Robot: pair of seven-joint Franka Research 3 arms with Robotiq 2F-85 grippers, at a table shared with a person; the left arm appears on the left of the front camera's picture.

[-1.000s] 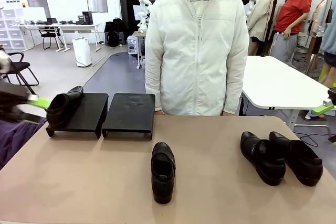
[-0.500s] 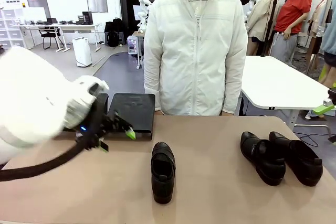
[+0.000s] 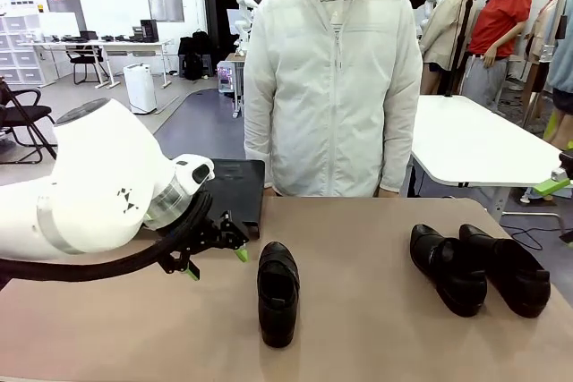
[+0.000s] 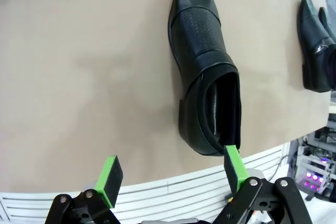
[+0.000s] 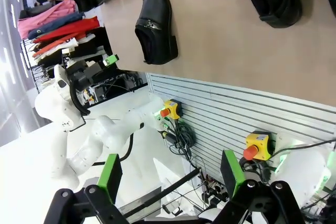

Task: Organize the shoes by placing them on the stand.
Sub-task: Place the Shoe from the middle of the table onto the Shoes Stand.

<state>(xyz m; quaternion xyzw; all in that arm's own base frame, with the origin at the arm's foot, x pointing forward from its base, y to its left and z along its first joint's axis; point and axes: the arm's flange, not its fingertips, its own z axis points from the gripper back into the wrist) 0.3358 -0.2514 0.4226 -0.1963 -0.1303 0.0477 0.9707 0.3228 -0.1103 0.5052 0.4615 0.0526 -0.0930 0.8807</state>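
Note:
One black shoe [image 3: 277, 291] lies alone in the middle of the table, toe towards the person. My left gripper [image 3: 216, 263] hangs open just left of it, a little above the table. In the left wrist view the same shoe [image 4: 207, 66] lies beyond the open gripper [image 4: 170, 174], its heel close to the right green pad [image 4: 233, 167]. Two more shoes [image 3: 479, 267] sit side by side at the right. One black platform of the stand [image 3: 235, 190] shows behind my left arm. My right gripper [image 5: 169, 174] is open and holds nothing, off the table's right edge.
A person in a white jacket [image 3: 333, 78] stands at the far edge of the table. My bulky left arm [image 3: 98, 190] covers the far left of the table. A white table [image 3: 479, 140] stands behind on the right.
My left arm has swung from the left platform, where a shoe lay, in to the middle shoe. It now hides that platform. The right gripper has not moved.

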